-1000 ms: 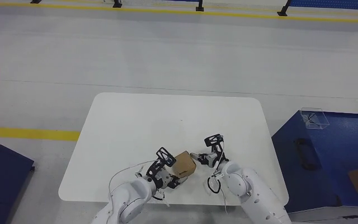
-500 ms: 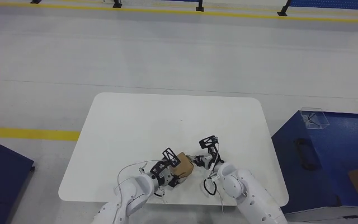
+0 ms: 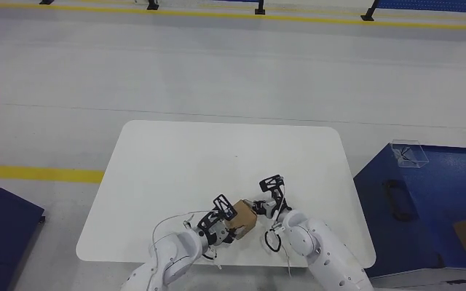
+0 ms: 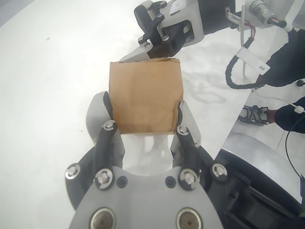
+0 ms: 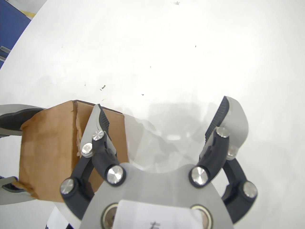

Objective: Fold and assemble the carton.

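A small brown carton (image 3: 242, 217) sits near the front edge of the white table (image 3: 218, 153). My left gripper (image 4: 144, 107) is shut on the carton (image 4: 145, 91), one finger on each side of its near end. My right gripper (image 5: 164, 113) stands open at the far end of the carton (image 5: 47, 144). One of its fingers (image 5: 100, 117) lies against the carton's end face, and the other hangs over bare table. From above, the left gripper (image 3: 227, 215) and the right gripper (image 3: 261, 204) flank the carton.
A blue cabinet (image 3: 415, 211) with a small clear box (image 3: 408, 151) on it stands off the table's right side. Another blue object (image 3: 14, 218) stands off the left. A cable loop (image 3: 271, 240) hangs by the right wrist. The table's back half is bare.
My right gripper has stayed at the carton's end. The left gripper has shifted slightly right, closing on the carton.
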Robot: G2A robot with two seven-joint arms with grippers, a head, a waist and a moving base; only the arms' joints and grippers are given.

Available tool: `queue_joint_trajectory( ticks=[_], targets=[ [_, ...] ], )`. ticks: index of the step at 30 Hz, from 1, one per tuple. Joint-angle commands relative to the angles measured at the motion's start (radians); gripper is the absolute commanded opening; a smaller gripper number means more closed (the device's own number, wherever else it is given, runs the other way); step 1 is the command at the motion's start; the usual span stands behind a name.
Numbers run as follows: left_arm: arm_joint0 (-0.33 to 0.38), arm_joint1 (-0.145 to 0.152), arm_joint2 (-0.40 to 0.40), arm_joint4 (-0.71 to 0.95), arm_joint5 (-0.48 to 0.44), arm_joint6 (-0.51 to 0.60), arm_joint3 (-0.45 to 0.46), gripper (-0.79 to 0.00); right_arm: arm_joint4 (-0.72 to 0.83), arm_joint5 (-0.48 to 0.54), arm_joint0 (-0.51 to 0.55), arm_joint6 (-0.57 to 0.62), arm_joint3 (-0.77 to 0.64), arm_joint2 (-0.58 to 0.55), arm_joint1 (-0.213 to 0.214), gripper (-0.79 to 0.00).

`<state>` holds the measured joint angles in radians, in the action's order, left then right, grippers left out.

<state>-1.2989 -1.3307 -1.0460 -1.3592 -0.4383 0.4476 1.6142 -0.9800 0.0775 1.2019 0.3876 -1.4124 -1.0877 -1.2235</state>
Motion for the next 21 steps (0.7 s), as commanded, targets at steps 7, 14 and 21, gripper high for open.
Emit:
queue_joint_trajectory(
  ticks=[7,14,21],
  targets=[
    [-0.015,-0.001,-0.012,0.116,0.027,-0.005,0.033,-0.785,0.067,-0.013,0.009,-0.059,-0.020,-0.088,0.006,0.000],
    [0.015,-0.022,-0.053,0.628,0.100,0.036,-0.033,-0.785,0.204,0.033,0.073,-0.121,-0.095,-0.229,0.021,0.000],
    [0.134,-0.046,-0.042,0.930,0.241,0.152,-0.247,-0.003,0.246,0.052,0.103,-0.102,-0.120,-0.261,0.025,0.000]
  ],
)
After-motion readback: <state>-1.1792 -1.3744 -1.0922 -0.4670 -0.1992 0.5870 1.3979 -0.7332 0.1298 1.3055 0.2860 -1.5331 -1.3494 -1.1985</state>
